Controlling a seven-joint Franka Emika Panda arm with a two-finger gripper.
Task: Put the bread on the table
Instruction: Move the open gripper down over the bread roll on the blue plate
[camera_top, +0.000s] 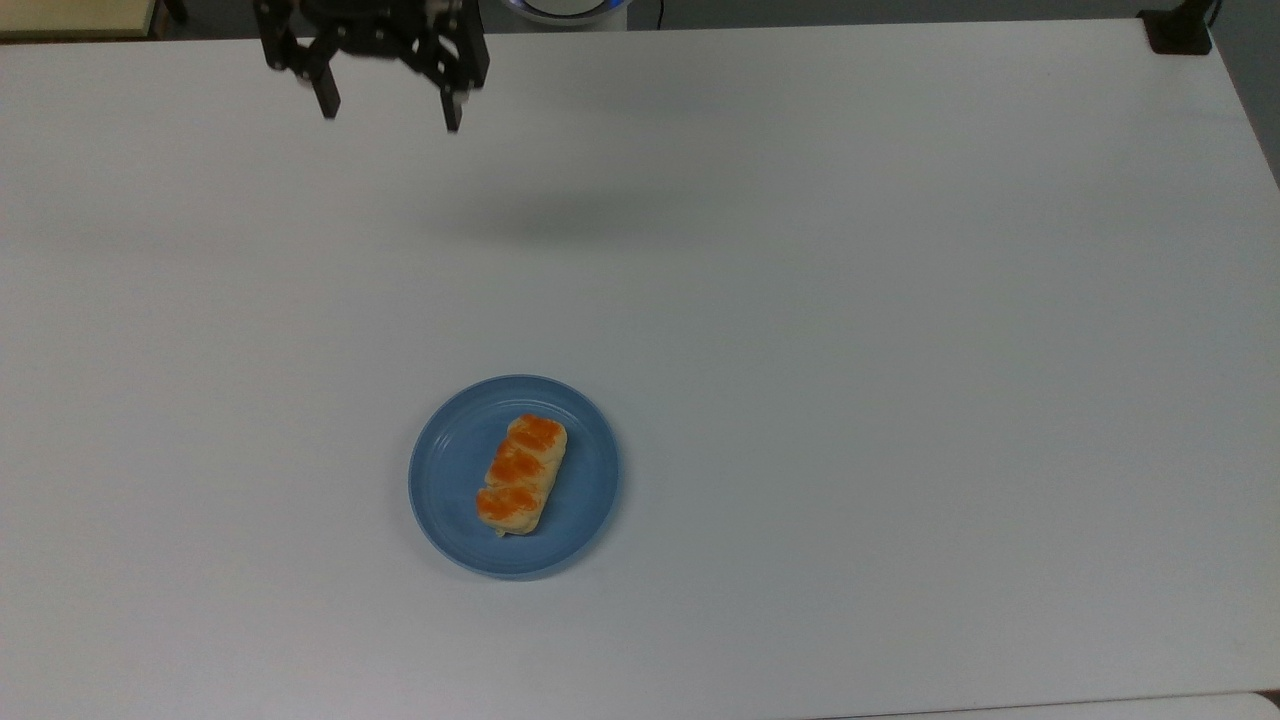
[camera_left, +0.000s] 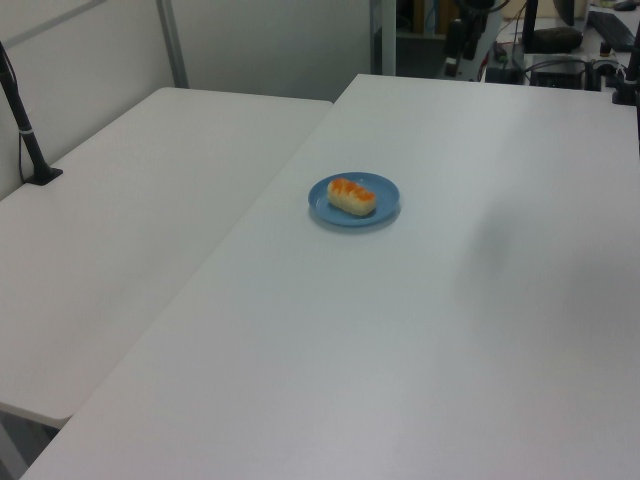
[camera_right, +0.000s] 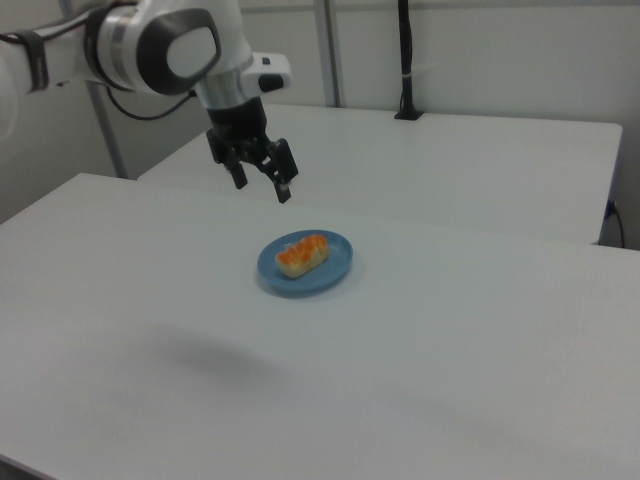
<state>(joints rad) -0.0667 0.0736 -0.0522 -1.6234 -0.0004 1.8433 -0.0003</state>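
The bread (camera_top: 521, 475) is a pale bun with three orange-browned lumps. It lies on a round blue plate (camera_top: 447, 470) on the white table (camera_top: 850, 350). My gripper (camera_top: 388, 112) hangs in the air near the top view's upper edge, far from the plate, open with nothing between its black fingers. In the right view the gripper (camera_right: 262, 186) hovers above and behind the bread (camera_right: 302, 254) and the plate (camera_right: 337, 268), apart from both. In the left view the bread (camera_left: 352, 196) rests on the plate (camera_left: 388, 203).
A second white table (camera_left: 130, 220) adjoins on the left view's left, with a black post (camera_left: 25, 120) clamped to it. A black clamp (camera_top: 1180, 30) sits at the top view's upper right corner. The arm's shadow (camera_top: 580, 215) falls on the table.
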